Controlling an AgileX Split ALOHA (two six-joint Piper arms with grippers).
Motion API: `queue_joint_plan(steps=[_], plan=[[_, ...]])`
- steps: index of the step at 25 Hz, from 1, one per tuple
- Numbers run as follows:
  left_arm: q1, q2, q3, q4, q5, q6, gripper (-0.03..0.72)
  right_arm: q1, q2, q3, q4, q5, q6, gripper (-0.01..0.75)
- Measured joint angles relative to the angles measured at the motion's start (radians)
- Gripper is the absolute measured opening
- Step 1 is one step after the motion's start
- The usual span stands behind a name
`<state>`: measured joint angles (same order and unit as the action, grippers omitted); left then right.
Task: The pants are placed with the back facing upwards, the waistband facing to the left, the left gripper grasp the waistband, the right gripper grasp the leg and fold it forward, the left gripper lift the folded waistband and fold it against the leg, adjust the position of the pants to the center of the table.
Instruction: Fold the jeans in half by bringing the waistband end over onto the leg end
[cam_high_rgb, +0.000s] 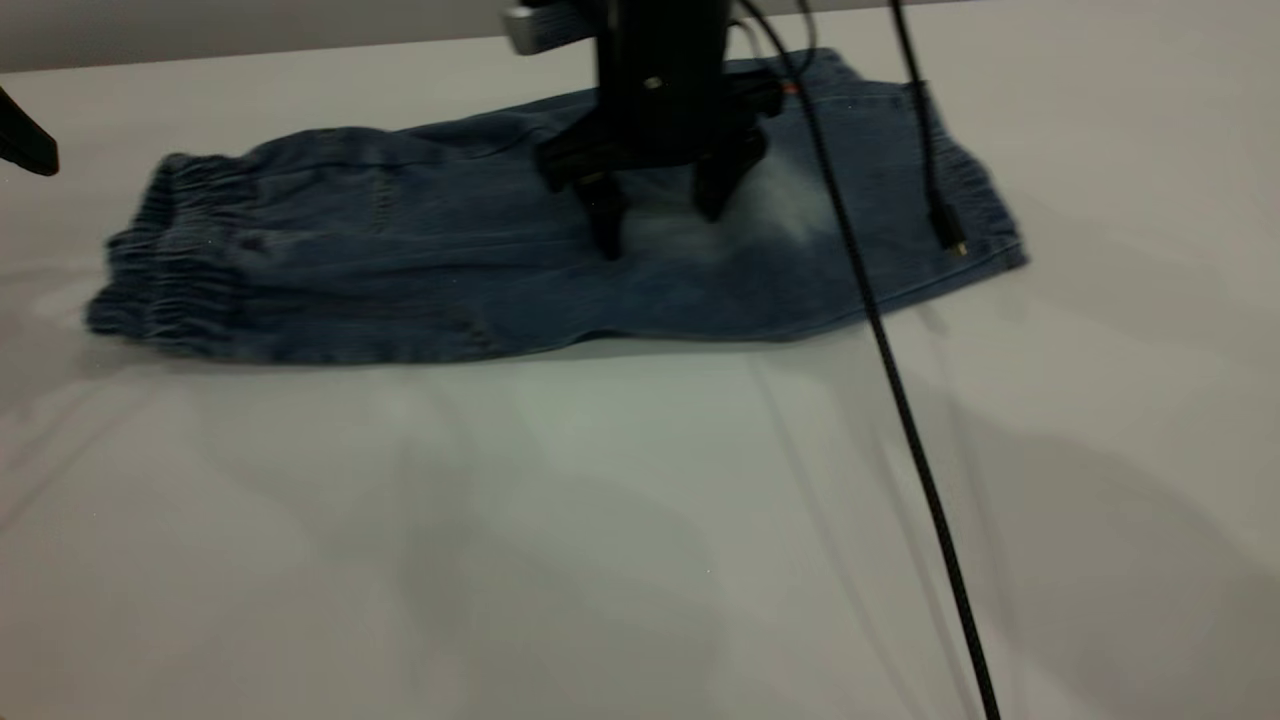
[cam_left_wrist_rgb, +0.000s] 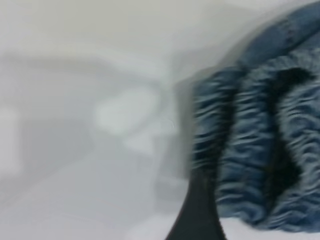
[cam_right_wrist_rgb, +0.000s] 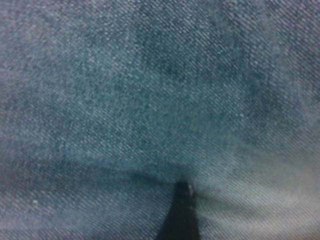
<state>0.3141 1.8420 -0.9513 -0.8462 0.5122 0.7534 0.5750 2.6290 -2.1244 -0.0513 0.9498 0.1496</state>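
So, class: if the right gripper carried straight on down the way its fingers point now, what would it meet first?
The right gripper points down with its fingers spread over the middle of the pants. It would meet the denim first, probably almost at once; the fingertips look at or just above the cloth, though depth is unclear.

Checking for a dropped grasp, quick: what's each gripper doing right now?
Right gripper: open, fingertips down on the jeans.
Left gripper: at the table's left edge; cannot be told.
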Motion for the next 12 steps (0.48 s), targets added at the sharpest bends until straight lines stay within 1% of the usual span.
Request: queue_joint_plan(steps=[3, 6, 8, 12], plan=[[0.000, 0.010, 0.000, -0.017, 0.009, 0.000, 0.529, -0.018, -0.011, -0.011, 0.001, 0.043, 0.003, 0.561], [0.000, 0.051, 0.000, -0.089, 0.041, 0.021, 0.529, -0.020, -0.017, -0.058, 0.051, 0.090, -0.035, 0.561], [-0.001, 0.085, 0.000, -0.153, 0.048, 0.077, 0.529, -0.019, -0.020, -0.106, 0.083, 0.089, -0.057, 0.561], [-0.001, 0.164, 0.000, -0.273, 0.042, 0.188, 0.529, -0.018, -0.023, -0.205, 0.096, 0.127, -0.077, 0.561]])
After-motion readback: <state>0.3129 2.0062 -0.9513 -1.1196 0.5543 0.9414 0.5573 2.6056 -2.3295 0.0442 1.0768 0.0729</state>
